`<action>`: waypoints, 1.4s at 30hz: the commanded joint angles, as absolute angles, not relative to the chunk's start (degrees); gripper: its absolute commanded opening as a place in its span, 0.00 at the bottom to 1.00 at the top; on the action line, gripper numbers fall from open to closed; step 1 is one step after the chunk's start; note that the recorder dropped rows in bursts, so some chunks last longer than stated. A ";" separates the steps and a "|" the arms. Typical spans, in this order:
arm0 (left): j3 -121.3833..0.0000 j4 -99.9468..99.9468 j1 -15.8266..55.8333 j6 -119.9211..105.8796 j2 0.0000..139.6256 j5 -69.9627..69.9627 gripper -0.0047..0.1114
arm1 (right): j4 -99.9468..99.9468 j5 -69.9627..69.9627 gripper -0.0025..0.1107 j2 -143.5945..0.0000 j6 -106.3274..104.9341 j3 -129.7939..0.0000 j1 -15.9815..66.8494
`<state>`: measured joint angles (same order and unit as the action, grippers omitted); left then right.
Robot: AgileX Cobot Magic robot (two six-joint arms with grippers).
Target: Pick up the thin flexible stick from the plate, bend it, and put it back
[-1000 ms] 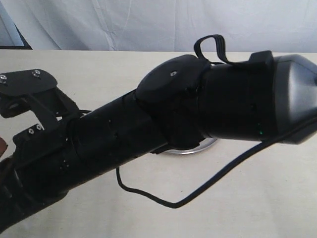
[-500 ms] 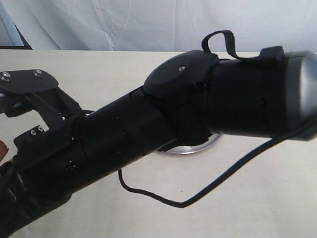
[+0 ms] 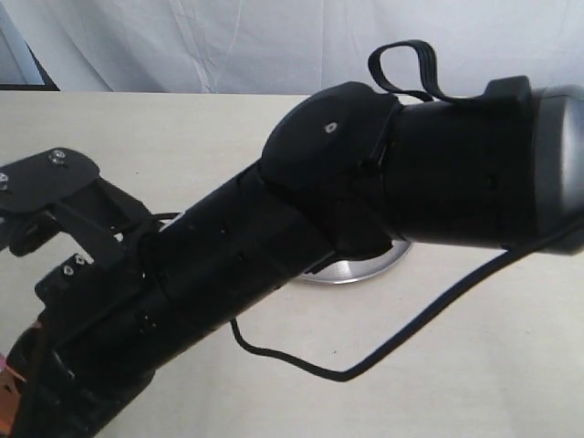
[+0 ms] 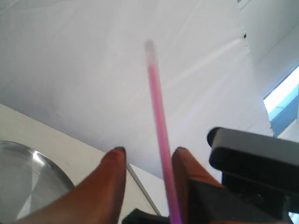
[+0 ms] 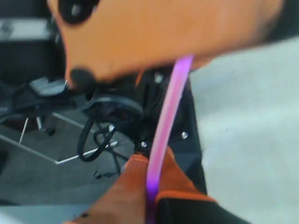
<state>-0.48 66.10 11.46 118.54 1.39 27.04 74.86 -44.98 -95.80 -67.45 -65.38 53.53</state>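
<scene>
The left gripper [image 4: 148, 151] shows its two orange fingers [image 4: 110, 186] standing apart at the tips in its own wrist view. The stick [image 4: 158, 109] runs up along the inner face of one of them. The right wrist view shows the right gripper's own fingers close on either side of the stick's lower part, but I cannot tell whether these jaws truly pinch it.

Of the left gripper [image 5: 180, 53] only one large, blurred orange finger shows in that view, and the stick's upper part vanishes at its edge. The right gripper's jaws are shut.

The stick is off the plate [image 4: 23, 179] and up in the air, its pale tip against the white backdrop [image 4: 70, 56].

It looks nearly weightless, springy and smooth, so it would likely swivel or slide in a loose grip. Bending it probably calls for a hold near each end, with the middle left free to bow gently (a thin rod under load tends to flick away if one end slips).

In the exterior view the left gripper is out of view and a black arm [image 3: 274, 246] hides most of the right one. Only a sliver of the plate shows beneath it on the table [image 3: 511, 365], beside a loose cable [image 3: 365, 360].
</scene>
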 commanded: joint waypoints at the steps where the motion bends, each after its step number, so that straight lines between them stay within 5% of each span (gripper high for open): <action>1: 0.00 64.22 11.53 118.24 1.37 22.27 0.44 | 72.71 -51.85 0.02 -95.67 -67.07 -65.29 53.96; 4: 0.00 64.22 11.53 117.79 1.37 21.18 0.42 | 72.30 -53.62 0.02 -95.67 -66.92 -65.29 53.96; 9: 0.00 64.22 11.53 112.68 1.37 18.96 0.04 | 72.04 -57.17 0.02 -95.67 -66.92 -65.29 53.96; 21: 0.00 69.80 11.53 104.75 1.37 19.25 0.04 | 74.00 -58.09 0.02 -92.11 -65.65 -66.02 53.96; 42: 0.00 46.70 11.53 104.75 1.37 23.15 0.05 | 67.97 -49.70 0.02 -98.50 -63.32 -66.02 53.96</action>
